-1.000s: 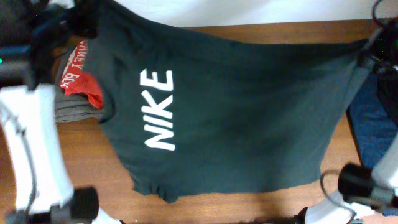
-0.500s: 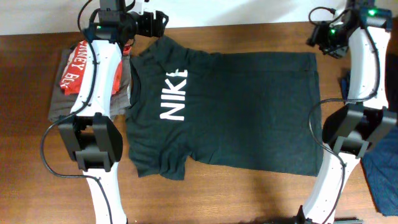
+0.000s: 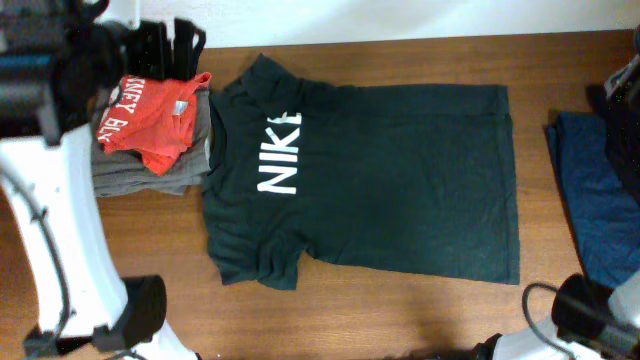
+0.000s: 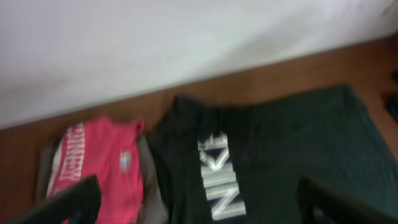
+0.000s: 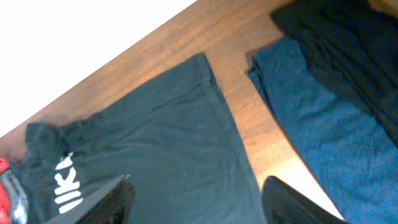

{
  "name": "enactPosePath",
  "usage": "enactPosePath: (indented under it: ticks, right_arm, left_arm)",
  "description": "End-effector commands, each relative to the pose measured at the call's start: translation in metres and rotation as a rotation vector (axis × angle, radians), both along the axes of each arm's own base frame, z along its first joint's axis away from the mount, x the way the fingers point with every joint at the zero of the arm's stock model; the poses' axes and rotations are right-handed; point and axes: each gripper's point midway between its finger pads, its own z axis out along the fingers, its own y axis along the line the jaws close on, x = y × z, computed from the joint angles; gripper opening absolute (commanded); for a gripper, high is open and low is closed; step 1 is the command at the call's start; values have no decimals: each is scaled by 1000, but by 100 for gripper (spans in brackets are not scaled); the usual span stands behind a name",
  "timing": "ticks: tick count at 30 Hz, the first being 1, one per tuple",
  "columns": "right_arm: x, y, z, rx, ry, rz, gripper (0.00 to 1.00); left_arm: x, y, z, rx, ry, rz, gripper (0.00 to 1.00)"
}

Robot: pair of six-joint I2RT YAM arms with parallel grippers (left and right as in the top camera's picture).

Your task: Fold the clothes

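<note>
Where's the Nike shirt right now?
Overhead, the Nike shirt lies spread out mid-table, lettering up, between the red tee on the left and the blue garments on the right.

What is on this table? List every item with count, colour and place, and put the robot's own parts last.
Nike T-shirt: 1, very dark green-black with white lettering, spread flat mid-table, print up.
red tee: 1, red with white letters, crumpled on top of the grey garment, left of the T-shirt.
grey garment: 1, grey, folded under the red tee.
blue garment: 1, blue, at the right table edge, apart from the T-shirt.
dark cloth: 1, black, overlapping the blue garment.
table: 1, brown wood.
left arm: 1, white, left side.
right arm: 1, black and white, near right corner.
left tool: 1, black, open, holding nothing.
right tool: 1, black, open, holding nothing.
</note>
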Motion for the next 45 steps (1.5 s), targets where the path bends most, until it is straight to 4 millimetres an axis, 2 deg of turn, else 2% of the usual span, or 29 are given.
enactPosePath:
  ticks: [1,3,5,6,9,12,14,16,18,19,20,22,24,25,27,29,32,35,39,41,45]
  right_arm:
    - [-8,13,3,44,-8,8,73]
    - [-5,20,-2,87,0,21,73]
    - [-4,23,-13,110,35,29,73]
    - [-4,25,-28,136,82,34,73]
    - [-6,32,-68,193,210,57,72]
    - [-20,42,-107,242,343,97,69]
    - [-31,47,-124,266,402,111,69]
    - [-36,50,-146,291,446,111,69]
    - [-29,48,-165,294,445,111,65]
    - [-21,46,-178,295,428,115,57]
    - [-11,45,-194,302,398,124,37]
    - [11,52,-221,336,319,166,13]
    - [32,54,-250,328,256,183,4]
    - [46,53,-272,331,224,153,4]
    - [60,52,-297,345,190,111,4]
    - [69,51,-313,364,181,78,4]
    - [81,50,-352,400,216,47,4]
    - [73,44,-392,397,308,-5,4]
    - [56,34,-430,352,421,-65,4]
    - [44,20,-436,294,478,-138,4]
    - [0,-30,-441,157,609,-353,4]
  left_arm:
    - [-21,23,-41,43,209,130,99]
    - [-35,32,-60,33,318,171,99]
    - [-36,41,-72,17,368,205,96]
    - [-38,49,-84,0,415,235,96]
    - [-45,57,-110,-29,517,252,96]
    - [-71,73,-147,-11,665,303,96]
    - [-88,88,-167,16,744,351,96]
    - [-97,88,-189,-30,814,352,96]
    - [-98,89,-204,-36,842,352,96]
    - [-96,89,-213,-38,849,351,96]
    - [-94,88,-222,-43,851,348,96]
    - [-87,85,-235,-70,843,334,96]
    - [-80,81,-240,-95,823,320,96]
    - [-77,82,-241,-94,810,321,96]
    - [-76,82,-240,-94,805,321,96]
    - [-77,82,-240,-94,806,321,96]
    - [-76,82,-240,-93,805,321,96]
    - [-76,82,-240,-93,804,321,96]
    - [-76,82,-240,-93,801,321,96]
    - [-75,82,-240,-93,801,321,96]
    - [-76,82,-240,-93,801,321,96]
